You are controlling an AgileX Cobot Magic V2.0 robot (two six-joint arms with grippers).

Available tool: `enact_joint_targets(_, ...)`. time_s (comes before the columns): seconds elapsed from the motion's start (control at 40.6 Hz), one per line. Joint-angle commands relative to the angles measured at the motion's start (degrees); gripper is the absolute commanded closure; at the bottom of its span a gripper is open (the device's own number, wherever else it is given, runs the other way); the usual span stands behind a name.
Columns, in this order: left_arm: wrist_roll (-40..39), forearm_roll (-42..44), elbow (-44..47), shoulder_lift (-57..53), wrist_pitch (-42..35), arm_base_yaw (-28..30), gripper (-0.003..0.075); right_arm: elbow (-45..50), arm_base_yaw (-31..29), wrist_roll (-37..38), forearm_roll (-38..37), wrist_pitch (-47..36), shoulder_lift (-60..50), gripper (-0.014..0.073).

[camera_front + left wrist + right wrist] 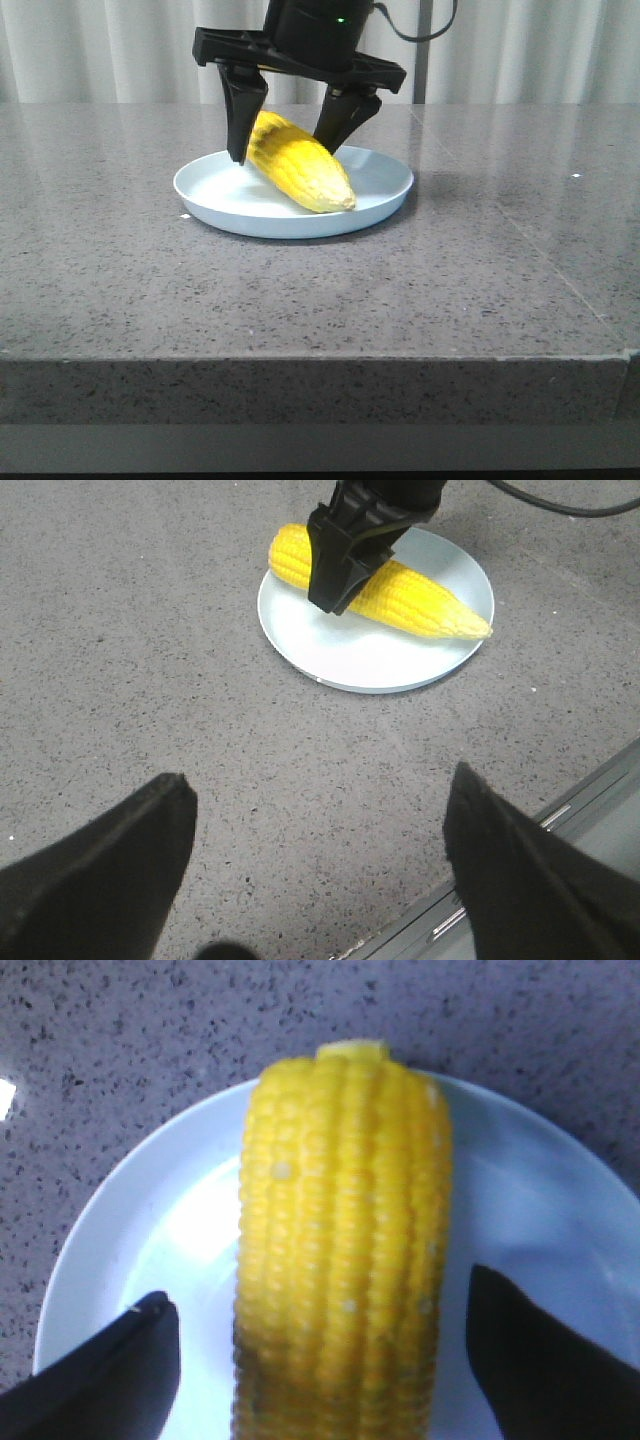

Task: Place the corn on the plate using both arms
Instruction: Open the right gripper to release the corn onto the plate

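The corn (300, 170) lies across the pale blue plate (385, 195), with its thick end raised over the far left rim and its paler tip near the front. My right gripper (282, 150) is open and straddles the thick end, one finger on each side, with a gap on both sides in the right wrist view (320, 1290). That view shows the corn (340, 1240) on the plate (150, 1230). My left gripper (318, 780) is open and empty over bare table, well away from the plate (370, 660) and corn (410, 598). It is not in the front view.
The plate stands mid-table on a dark grey speckled stone top (120, 260). The table's front edge (300, 355) is close to the camera. A metal rail (600, 800) runs along the table edge beside my left gripper. A pale curtain (100, 50) hangs behind.
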Motion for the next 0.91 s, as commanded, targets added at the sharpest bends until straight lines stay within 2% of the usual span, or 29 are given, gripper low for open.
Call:
enact_joint_targets(0.0,-0.64,-0.14,-1.46,-0.01,-4.45,-0.26,0.0209,-2.17,0.02,-1.02,-2.11,-2.15,-5.99,-0.0041)
enact_joint_targets(0.172,-0.64,-0.14,-1.46,-0.01,-4.45,-0.26,0.0209,-2.17,0.02,-4.62,-6.46,-0.40,-12.44,-0.0041)
enact_joint_targets(0.344,-0.64,-0.14,-1.46,-0.01,-4.45,-0.26,0.0209,2.51,0.02,-9.69,-6.71,-0.28,-22.26,-0.0041)
enact_joint_targets(0.886,-0.64,-0.14,-1.46,-0.01,-4.45,-0.26,0.0209,37.95,0.02,-10.90,-7.26,-3.83,-61.10,-0.0041)
